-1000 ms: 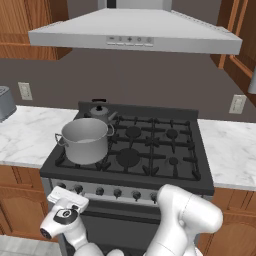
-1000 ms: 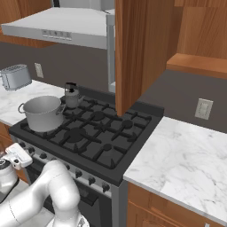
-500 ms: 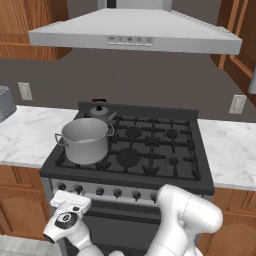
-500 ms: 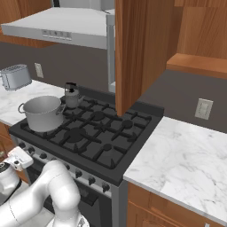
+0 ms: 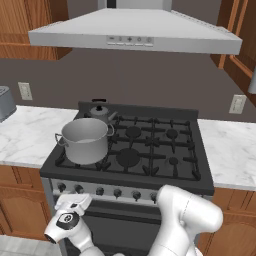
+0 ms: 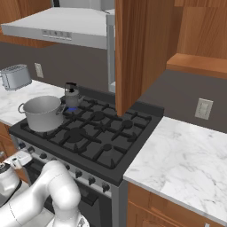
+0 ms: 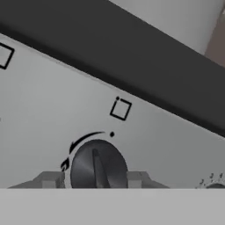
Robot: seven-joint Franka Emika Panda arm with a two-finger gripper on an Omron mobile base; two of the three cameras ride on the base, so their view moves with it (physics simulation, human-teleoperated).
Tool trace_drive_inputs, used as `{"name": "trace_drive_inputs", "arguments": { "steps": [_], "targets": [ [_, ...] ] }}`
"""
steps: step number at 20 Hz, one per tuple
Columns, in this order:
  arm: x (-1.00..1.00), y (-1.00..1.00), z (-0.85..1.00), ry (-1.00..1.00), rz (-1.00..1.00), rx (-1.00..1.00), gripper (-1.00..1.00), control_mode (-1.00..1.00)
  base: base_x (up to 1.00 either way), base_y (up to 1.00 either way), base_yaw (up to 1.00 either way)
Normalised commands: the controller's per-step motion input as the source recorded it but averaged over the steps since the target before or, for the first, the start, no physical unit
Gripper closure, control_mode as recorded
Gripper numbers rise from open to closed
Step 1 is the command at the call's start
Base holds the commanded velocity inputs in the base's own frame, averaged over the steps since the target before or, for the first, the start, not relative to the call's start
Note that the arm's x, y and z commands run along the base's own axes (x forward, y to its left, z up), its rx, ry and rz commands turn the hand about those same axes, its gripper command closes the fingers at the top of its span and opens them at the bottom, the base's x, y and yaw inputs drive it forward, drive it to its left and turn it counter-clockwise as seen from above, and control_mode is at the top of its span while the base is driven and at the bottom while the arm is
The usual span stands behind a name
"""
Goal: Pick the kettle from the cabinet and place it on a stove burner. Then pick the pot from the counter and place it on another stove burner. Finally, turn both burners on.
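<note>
The grey pot (image 5: 85, 141) (image 6: 42, 113) stands on the front-left stove burner. Behind it the small silver kettle (image 5: 101, 112) (image 6: 71, 94) sits on the back-left burner, with a blue glow under it in the right base view. My gripper (image 5: 75, 202) (image 6: 18, 160) (image 7: 94, 179) is low in front of the range, at the left end of the knob row. In the hand view its fingertips (image 7: 50, 179) hug both sides of a round dark knob (image 7: 97, 169). The brown cabinet (image 6: 142, 48) hangs open above the range's right side.
The grey range hood (image 5: 132, 32) hangs over the stove. White marble counter (image 5: 25, 135) (image 6: 186, 155) flanks the range on both sides. A toaster (image 6: 15, 76) sits at the far left. More knobs (image 5: 117, 193) line the front panel, and the other burners (image 5: 172, 134) are bare.
The hand has edged slightly to the right along the knob panel. Its fingers have drawn in around the knob. Pot and kettle have not moved.
</note>
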Motion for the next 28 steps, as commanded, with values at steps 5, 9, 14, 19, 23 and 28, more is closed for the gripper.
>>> {"name": "trace_drive_inputs", "arguments": {
  "steps": [5,9,14,19,23,28],
  "targets": [
    [0.0,0.0,0.11,0.14,-0.07,-0.34,1.0,-1.0,0.0,0.0,0.0],
    [0.0,0.0,0.02,0.12,-0.03,-0.27,1.0,-1.0,0.0,0.0,0.0],
    [-0.02,0.0,-0.05,0.0,0.0,0.0,-1.0,-1.0,0.0,0.0,0.0],
    [0.0,0.0,-0.01,0.0,0.0,0.0,-1.0,-1.0,0.0,0.0,0.0],
    [0.0,0.0,0.0,0.0,0.0,0.0,-1.0,-1.0,0.0,0.0,0.0],
    [-0.24,0.21,0.0,-0.06,0.0,0.0,-1.0,-1.0,0.0,0.0,0.0]
  ]
}}
